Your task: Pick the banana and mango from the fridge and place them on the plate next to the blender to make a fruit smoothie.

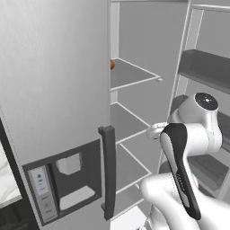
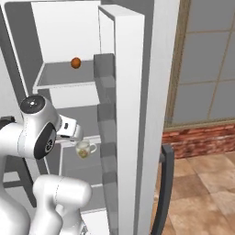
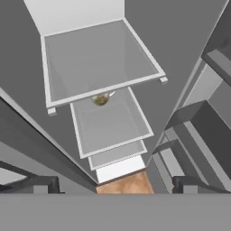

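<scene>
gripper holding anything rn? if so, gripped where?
Nothing is held. In the hand view the gripper is open, with only fridge shelves and the glass cup far below between its fingertips. The mango sits on an upper shelf, apart from the hand.

White arm point(image 1: 197, 130) w/ black joints

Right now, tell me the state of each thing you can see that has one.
fridge: door swung open, glass shelves exposed.
mango: resting on an upper shelf, untouched.
glass cup: upright on a lower shelf, something small inside.
gripper: open, holding nothing, looking down over the shelves.
dispenser panel: set in the closed left door, idle.
</scene>
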